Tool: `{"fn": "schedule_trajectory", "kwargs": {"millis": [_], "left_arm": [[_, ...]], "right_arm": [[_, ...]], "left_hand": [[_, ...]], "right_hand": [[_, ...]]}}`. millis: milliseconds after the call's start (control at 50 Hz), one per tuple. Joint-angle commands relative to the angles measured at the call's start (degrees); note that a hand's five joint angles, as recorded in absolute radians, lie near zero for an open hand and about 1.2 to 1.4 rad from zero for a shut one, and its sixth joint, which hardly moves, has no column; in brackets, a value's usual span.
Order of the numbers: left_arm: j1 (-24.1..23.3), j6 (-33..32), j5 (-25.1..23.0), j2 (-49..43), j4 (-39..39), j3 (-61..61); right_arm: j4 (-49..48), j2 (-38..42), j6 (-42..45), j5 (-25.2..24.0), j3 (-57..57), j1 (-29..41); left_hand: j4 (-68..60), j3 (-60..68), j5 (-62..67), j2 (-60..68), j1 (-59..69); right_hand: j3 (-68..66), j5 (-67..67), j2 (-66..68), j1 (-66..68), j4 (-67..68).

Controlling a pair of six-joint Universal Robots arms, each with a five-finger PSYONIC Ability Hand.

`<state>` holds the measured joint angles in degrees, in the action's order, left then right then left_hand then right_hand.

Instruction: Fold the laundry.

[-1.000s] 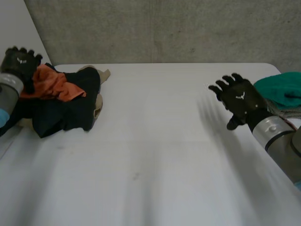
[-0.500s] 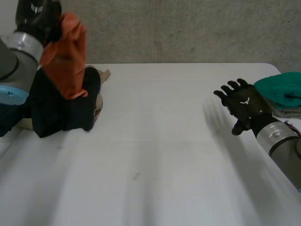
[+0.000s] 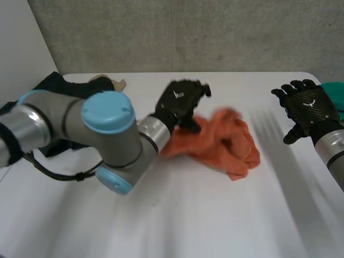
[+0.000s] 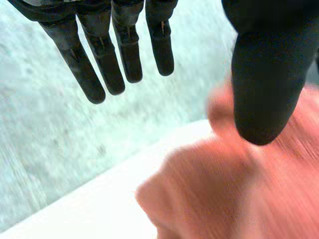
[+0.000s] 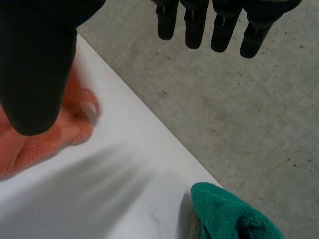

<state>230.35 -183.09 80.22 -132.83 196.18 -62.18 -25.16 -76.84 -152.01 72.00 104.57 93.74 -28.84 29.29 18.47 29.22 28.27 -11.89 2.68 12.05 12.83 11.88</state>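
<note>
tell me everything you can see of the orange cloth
The orange cloth looks like soft, towel-like fabric. It lies crumpled in a loose heap on the white table, near its middle. The left hand, fingers partly curled, is over one edge; contact is unclear. The right hand is apart from it.

dark laundry pile (image 3: 54, 83): mostly hidden behind my left arm (image 3: 107, 129) | orange cloth (image 4: 239, 199): blurred, I can't read its folds | green cloth (image 5: 224, 211): cut off at the edge

Grey-jointed arm (image 3: 56, 121) with light-blue cap (image 3: 109, 111), black left hand (image 3: 179, 103) and right hand (image 3: 308, 107), white-marked backs
</note>
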Motion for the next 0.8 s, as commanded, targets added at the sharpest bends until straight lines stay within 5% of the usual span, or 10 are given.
{"fn": "schedule_trajectory", "kwargs": {"millis": [20, 140, 340, 540, 700, 800], "left_arm": [[1.1, -5.6, 2.2, 3.3, -4.0, -1.0], [2.9, -6.6, 8.9, 11.5, -7.7, -7.8], [0.3, -6.9, 9.8, 13.9, -7.0, -20.0], [-0.2, -7.2, 11.7, 5.8, -2.7, -19.8], [-1.0, -7.1, 10.0, 6.5, 0.8, -20.6], [-2.8, -7.4, 9.0, 6.7, 3.1, -18.5]], "right_arm": [[1.9, -0.2, 0.0, 0.0, -0.8, -0.2], [11.4, -1.6, -1.1, 0.0, -4.0, 0.0], [32.7, 1.6, -1.9, -2.1, -15.3, 0.5], [23.8, 11.4, 4.8, -6.9, -21.1, 3.0], [24.3, 13.9, 7.9, 2.8, -19.6, 5.0], [23.7, 14.1, 4.7, 4.7, -17.3, 5.1]], "left_hand": [[2.5, -2.9, -2.1, -2.8, -1.9], [3.5, -3.9, -3.1, -3.9, -2.9], [4.2, -4.6, -3.8, -4.5, -3.6], [-0.4, -0.1, 0.7, 0.0, 0.9], [-3.9, 3.5, 4.3, 3.5, 4.5], [-3.2, 2.8, 3.6, 2.9, 3.8]], "right_hand": [[1.9, -2.7, -2.1, -2.8, -1.9], [1.9, -2.7, -2.1, -2.8, -1.9], [-0.7, -0.1, 0.5, -0.2, 0.7], [-3.1, 2.3, 2.9, 2.1, 3.1], [-6.6, 5.8, 6.4, 5.7, 6.6], [-6.4, 5.6, 6.3, 5.5, 6.4]]}}
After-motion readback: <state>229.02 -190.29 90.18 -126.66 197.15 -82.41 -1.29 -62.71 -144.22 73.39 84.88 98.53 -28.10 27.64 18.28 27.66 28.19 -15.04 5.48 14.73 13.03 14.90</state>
